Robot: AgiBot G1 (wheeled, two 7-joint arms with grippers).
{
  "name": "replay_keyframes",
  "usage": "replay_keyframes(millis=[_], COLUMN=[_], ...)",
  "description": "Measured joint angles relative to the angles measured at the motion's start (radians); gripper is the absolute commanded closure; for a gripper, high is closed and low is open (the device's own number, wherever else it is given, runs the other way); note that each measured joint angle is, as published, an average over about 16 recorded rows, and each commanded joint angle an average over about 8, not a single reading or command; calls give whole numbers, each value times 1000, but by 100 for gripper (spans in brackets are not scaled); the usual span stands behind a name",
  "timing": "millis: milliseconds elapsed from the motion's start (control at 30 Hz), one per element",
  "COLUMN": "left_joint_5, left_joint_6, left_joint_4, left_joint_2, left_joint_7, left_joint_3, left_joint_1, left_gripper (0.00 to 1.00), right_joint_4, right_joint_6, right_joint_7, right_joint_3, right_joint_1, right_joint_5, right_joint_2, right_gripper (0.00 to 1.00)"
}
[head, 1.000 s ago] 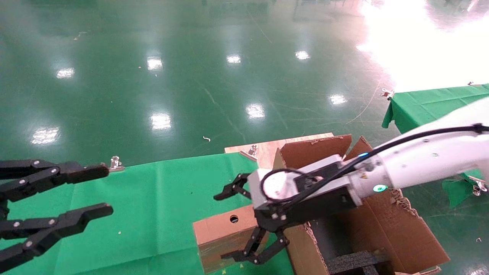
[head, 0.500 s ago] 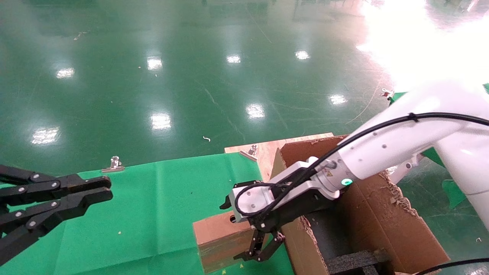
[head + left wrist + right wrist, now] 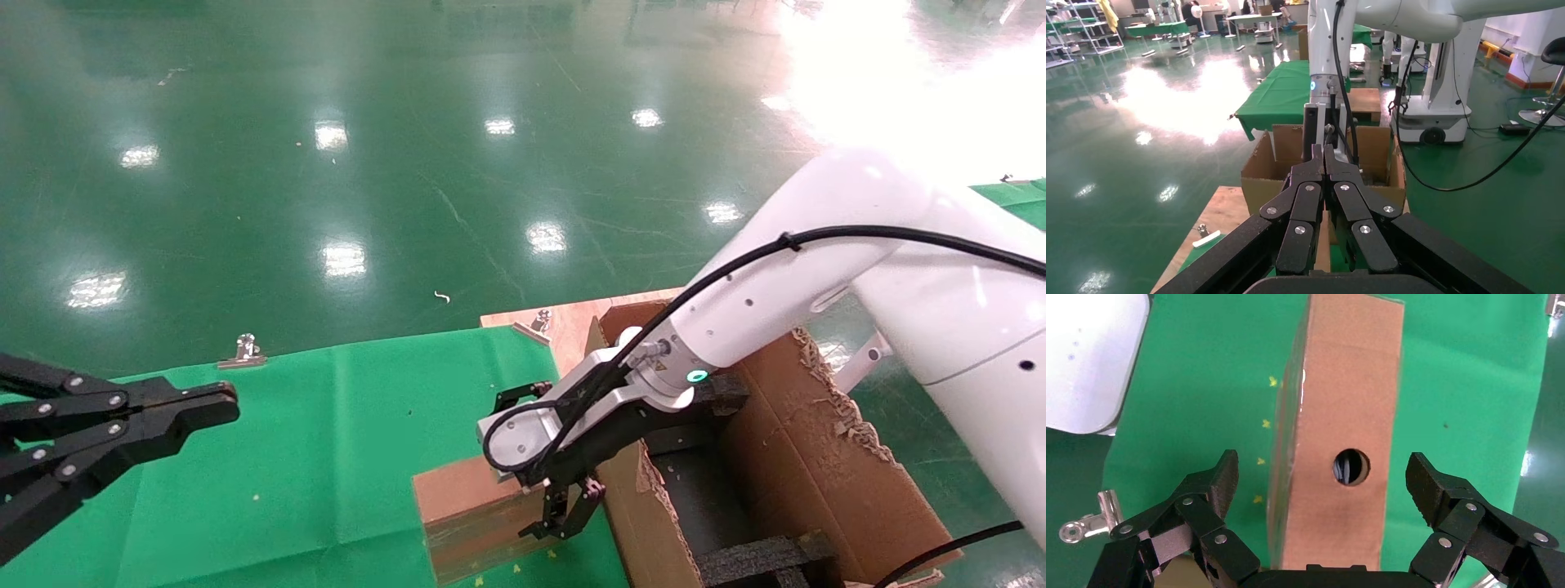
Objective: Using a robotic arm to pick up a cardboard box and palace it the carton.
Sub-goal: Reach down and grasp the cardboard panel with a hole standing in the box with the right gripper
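Green dominates the head view: the cardboard box stands on its narrow side on the green cloth at the desk's near edge, just beside the carton, which fills the near right corner with black foam dividers inside. The robotic arm reaches down over the carton's wall, its right gripper lowered around the box's top, fingers spread and not yet pinching. The left gripper hovers over the green cloth at the left, parked.

From the left wrist view, the left gripper's fingers are pressed together, idle, aimed across the desk at the carton.

The right wrist view looks straight down the box: 1 round hole faces up, and the 2 fingers flank the broad faces with gaps either side, centred, I judge, so that closing clamps it squarely.
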Motion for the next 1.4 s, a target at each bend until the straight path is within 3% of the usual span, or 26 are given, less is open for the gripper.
replay_keyframes(millis=[200, 267, 1400], left_joint_5=[0, 0, 0], left_joint_6=[0, 0, 0], left_joint_4=[0, 0, 0], left_joint_2=[0, 0, 0], left_joint_7=[0, 0, 0], left_joint_3=[0, 0, 0], left_joint_1=[0, 0, 0], left_gripper=[0, 0, 0], right_joint_4=[-20, -22, -26], right_joint_6=[4, 5, -1], right_joint_7=[-13, -14, -15], right_joint_3=[-12, -12, -4], right_joint_1=[7, 8, 21], right_joint_5=[-6, -5, 8], right_joint_2=[-14, -16, -5], right_gripper=[87, 100, 100])
